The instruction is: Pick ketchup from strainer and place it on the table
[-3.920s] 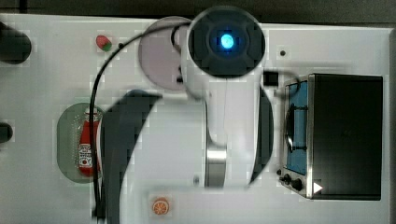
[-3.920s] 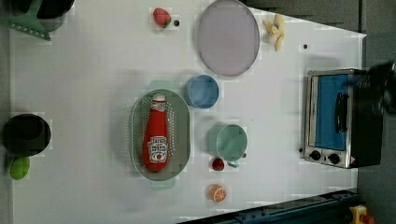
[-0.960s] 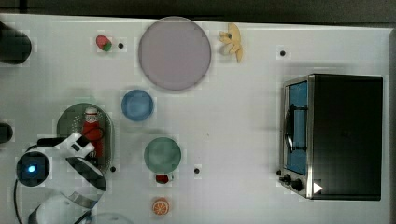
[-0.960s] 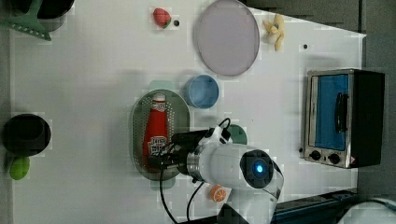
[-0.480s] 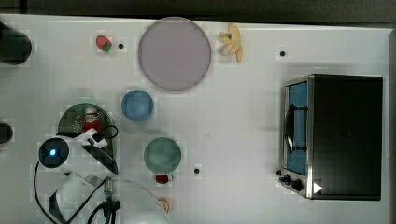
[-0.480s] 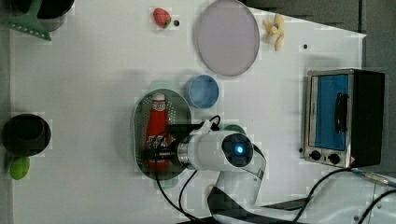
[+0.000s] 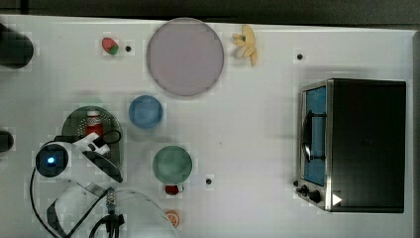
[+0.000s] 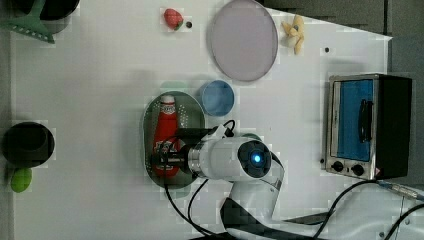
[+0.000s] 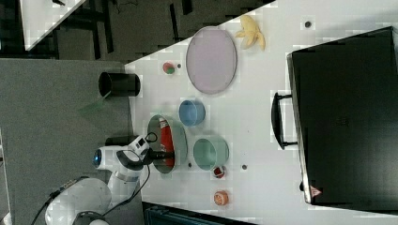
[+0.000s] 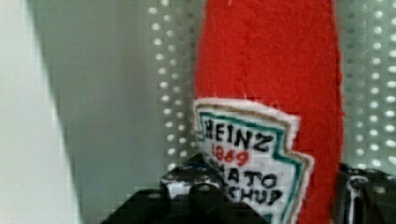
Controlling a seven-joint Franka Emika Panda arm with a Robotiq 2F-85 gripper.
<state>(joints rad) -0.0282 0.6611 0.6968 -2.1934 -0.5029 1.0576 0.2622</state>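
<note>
ketchup (image 8: 165,131): lies flat in the strainer (image 8: 194,117), white cap toward 12 o'clock in the left view, label face up.
claw (image 10: 273,193): down inside the strainer at the bottle's label end, one finger (image 10: 187,179) on each side of the body; it is clenched on the bottle.
risk, slip: the body looks soft and felt-like, so a hold this near the base may let the cap end droop and slide out on the lift.
risk, snag: the fingers sit close to the perforated floor and wall; a skewed lift could drag the strainer across the counter (image 8: 100,90).
risk, neighbours: the blue bowl (image 8: 217,97) stands just beside the strainer at about 2 o'clock in the left view and could be knocked.
strainer contents: the ketchup and nothing else I can make out.
blue bowl, teal bowl (image 7: 172,164): both look empty.
</note>
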